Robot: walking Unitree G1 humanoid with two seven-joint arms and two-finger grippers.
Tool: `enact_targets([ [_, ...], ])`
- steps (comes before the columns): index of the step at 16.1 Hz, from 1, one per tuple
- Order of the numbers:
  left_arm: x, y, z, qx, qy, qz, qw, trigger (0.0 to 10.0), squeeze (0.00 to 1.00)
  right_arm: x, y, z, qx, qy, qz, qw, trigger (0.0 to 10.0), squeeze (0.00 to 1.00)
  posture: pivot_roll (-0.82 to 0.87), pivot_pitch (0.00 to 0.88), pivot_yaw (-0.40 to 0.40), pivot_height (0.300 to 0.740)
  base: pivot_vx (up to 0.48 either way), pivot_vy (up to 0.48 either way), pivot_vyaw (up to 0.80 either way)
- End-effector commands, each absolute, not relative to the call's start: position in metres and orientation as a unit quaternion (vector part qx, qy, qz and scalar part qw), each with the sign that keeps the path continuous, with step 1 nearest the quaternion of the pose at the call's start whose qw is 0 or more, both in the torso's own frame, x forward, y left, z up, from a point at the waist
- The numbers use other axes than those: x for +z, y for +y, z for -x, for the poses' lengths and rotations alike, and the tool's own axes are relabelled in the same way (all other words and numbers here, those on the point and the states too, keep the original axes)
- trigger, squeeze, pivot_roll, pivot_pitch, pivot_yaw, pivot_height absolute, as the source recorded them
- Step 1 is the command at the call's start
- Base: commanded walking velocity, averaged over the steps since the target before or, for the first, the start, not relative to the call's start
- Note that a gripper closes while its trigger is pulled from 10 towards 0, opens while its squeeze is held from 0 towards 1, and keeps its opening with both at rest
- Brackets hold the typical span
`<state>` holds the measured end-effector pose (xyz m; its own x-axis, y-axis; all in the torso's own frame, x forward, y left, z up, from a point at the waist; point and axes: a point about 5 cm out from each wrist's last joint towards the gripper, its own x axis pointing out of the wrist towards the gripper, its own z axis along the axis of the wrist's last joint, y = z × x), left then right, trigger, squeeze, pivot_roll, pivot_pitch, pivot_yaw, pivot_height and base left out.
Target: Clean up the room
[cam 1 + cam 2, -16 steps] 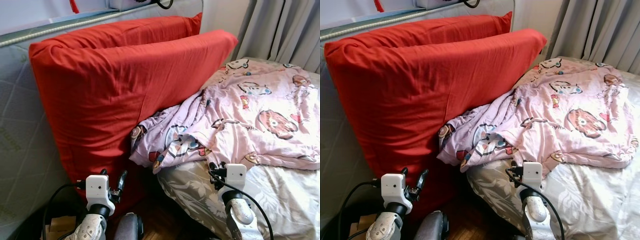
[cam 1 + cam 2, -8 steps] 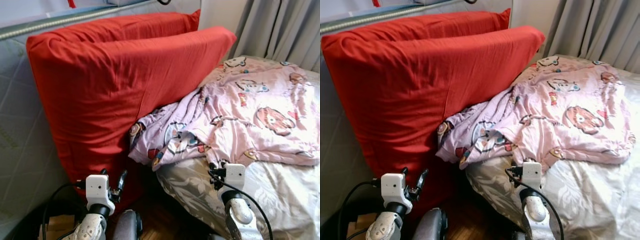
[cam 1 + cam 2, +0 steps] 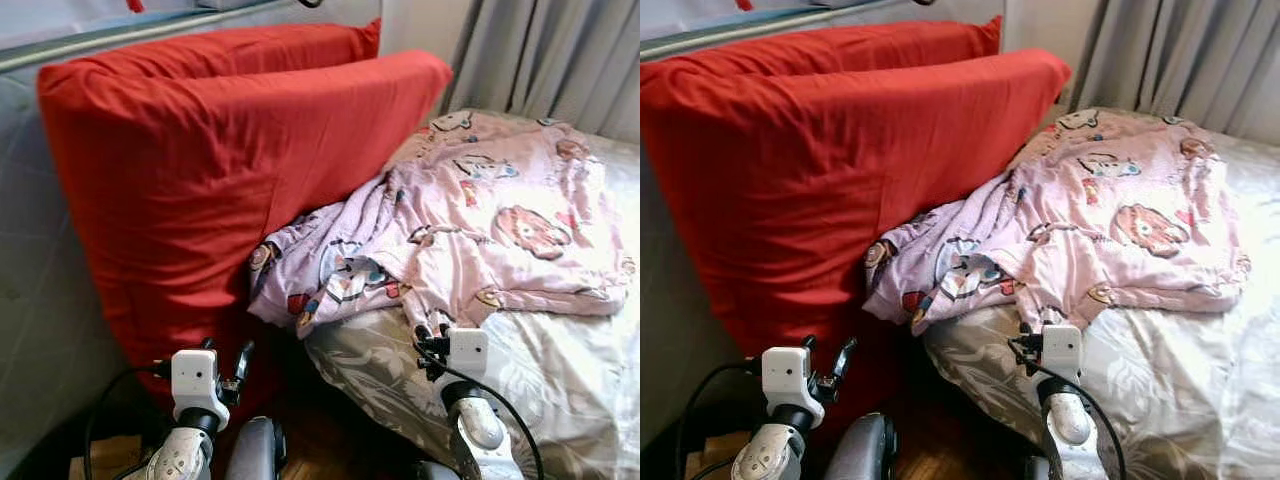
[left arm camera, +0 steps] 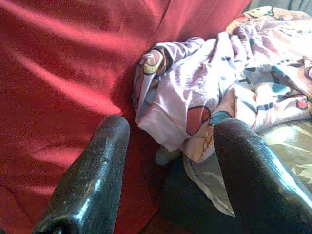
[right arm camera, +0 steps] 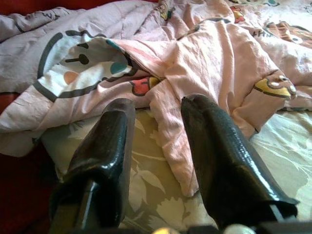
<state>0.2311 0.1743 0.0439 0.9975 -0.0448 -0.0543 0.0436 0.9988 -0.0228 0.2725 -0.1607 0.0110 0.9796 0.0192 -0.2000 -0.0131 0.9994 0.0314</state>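
Note:
A crumpled pink cartoon-print blanket [image 3: 470, 220] lies across the bed, and its near corner hangs over the bed's edge against two big red pillows [image 3: 200, 180]. The pillows stand upright on the left. My left gripper [image 3: 240, 360] is held low before the front red pillow [image 4: 58, 73], open and holding nothing. My right gripper [image 3: 430, 340] is at the bed's near edge, open, right at the blanket's hem [image 5: 170, 97]. The fingers [image 5: 214, 141] hover over the sheet and touch no fabric.
A grey leaf-print sheet [image 3: 560, 370] covers the bed at the right. Grey curtains [image 3: 560, 50] hang behind it. A quilted grey mattress [image 3: 40, 300] stands behind the pillows on the left. Dark wooden floor [image 3: 320, 440] shows in the narrow gap between pillows and bed.
The whole picture has shifted left and up a little, so the camera has moved. Both grippers keep their place and stay open.

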Motion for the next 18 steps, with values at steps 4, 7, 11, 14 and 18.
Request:
enact_targets([
  [4, 0.0455, 0.1732, -0.2325, -0.026, 0.030, 0.013, 0.999, 10.0, 0.00, 0.0103, -0.1588, -0.2726, 0.014, 0.102, -0.014, 0.995, 10.0, 0.00, 0.11, 0.000, -0.007, 0.593, 0.000, 0.000, 0.00],
  [7, 0.0454, 0.1732, -0.2326, -0.027, 0.031, 0.014, 0.999, 10.0, 0.00, 0.0099, -0.1585, -0.2722, 0.014, 0.102, -0.013, 0.995, 10.0, 0.00, 0.11, 0.000, -0.006, 0.593, 0.000, 0.000, 0.00],
  [11, 0.0456, 0.1731, -0.2332, -0.029, 0.032, 0.011, 0.999, 10.0, 0.00, 0.0083, -0.1570, -0.2709, 0.022, 0.107, -0.002, 0.994, 10.0, 0.00, 0.11, 0.000, -0.005, 0.593, 0.000, 0.000, 0.18],
  [14, 0.0457, 0.1721, -0.2338, -0.031, 0.032, 0.011, 0.999, 10.0, 0.00, 0.0073, -0.1564, -0.2698, 0.022, 0.108, -0.006, 0.994, 10.0, 0.00, 0.11, 0.000, -0.003, 0.593, 0.000, 0.000, 0.42],
  [18, 0.0456, 0.1714, -0.2337, -0.034, 0.034, 0.012, 0.999, 10.0, 0.00, 0.0067, -0.1553, -0.2692, 0.020, 0.107, -0.013, 0.994, 10.0, 0.00, 0.11, 0.000, -0.003, 0.593, 0.000, 0.000, 0.00],
])
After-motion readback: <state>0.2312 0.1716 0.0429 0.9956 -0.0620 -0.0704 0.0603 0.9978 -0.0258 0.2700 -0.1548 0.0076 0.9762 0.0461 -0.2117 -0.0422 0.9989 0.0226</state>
